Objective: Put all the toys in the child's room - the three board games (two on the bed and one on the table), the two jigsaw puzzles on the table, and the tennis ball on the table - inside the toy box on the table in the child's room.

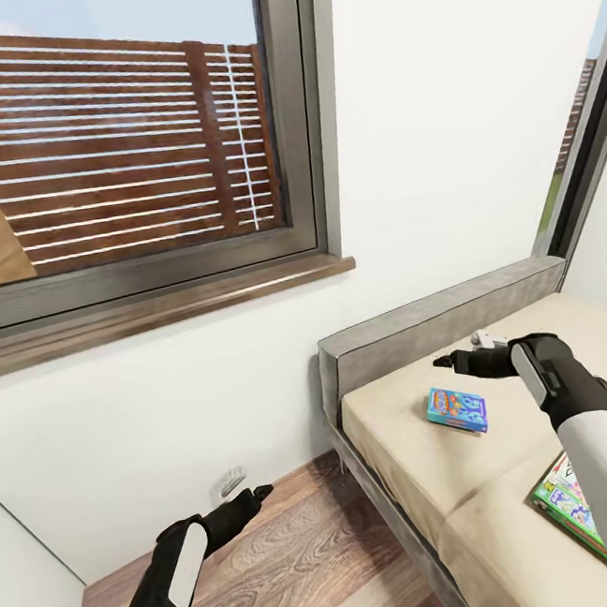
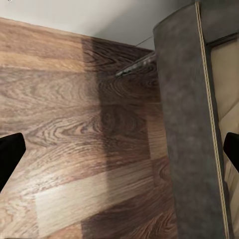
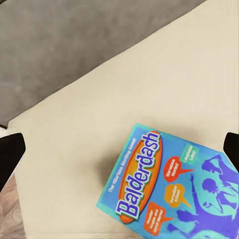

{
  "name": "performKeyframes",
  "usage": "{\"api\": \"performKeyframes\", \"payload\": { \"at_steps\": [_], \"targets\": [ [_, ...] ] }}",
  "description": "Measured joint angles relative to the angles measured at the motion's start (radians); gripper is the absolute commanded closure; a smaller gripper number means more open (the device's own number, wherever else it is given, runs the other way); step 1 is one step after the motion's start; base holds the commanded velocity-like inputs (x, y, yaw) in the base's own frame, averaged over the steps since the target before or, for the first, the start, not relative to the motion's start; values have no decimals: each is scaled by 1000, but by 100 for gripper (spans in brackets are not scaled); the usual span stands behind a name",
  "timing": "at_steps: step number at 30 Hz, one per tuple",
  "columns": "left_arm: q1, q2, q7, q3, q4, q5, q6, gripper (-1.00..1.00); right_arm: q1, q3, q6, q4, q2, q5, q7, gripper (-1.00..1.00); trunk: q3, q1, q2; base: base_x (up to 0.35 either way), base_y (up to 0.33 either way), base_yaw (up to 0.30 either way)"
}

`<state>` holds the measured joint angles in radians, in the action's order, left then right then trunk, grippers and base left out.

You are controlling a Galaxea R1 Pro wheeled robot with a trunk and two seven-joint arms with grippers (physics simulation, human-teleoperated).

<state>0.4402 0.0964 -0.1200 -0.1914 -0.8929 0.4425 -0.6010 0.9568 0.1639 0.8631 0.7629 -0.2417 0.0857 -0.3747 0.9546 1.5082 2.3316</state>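
While the right gripper (image 1: 445, 360) hovers with jaws wide apart and empty, a blue "Balderdash" board game (image 3: 172, 186) lies at lower right on the beige mattress bed (image 3: 99, 124); the left gripper (image 1: 259, 493) is likewise spread, empty.

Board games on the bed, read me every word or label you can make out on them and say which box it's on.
"Balderdash": orange oval on the blue board game, lying flat on the bed.
Small print in its speech bubbles and along the oval: too blurred to read.
Green-edged board game near the right arm: print too small to read.
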Motion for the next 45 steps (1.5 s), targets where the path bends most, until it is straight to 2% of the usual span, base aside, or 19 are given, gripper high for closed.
{"api": "performKeyframes", "payload": {
  "at_steps": [15,17,18,19,36,45],
  "targets": [
    [8,5,19,-76,2,5,7,-100,-85,15,86,84,83,-23,73,-100,0,0,0,0,0,0],
    [8,5,19,-76,2,5,6,-100,-96,15,97,95,84,-24,74,-100,0,0,0,0,0,0],
    [8,5,19,-77,2,5,6,-100,-148,16,156,234,84,-23,74,-100,0,0,0,0,0,0],
    [8,5,19,-78,2,5,6,-100,-151,16,159,242,84,-24,75,-100,0,0,0,0,0,0],
    [8,5,20,-79,3,5,6,-100,-146,18,164,242,80,-24,78,-100,15,0,0,0,0,0],
    [8,5,20,-79,3,4,6,-100,-145,37,164,241,77,-24,78,-100,29,0,0,0,0,0]
  ]
}}
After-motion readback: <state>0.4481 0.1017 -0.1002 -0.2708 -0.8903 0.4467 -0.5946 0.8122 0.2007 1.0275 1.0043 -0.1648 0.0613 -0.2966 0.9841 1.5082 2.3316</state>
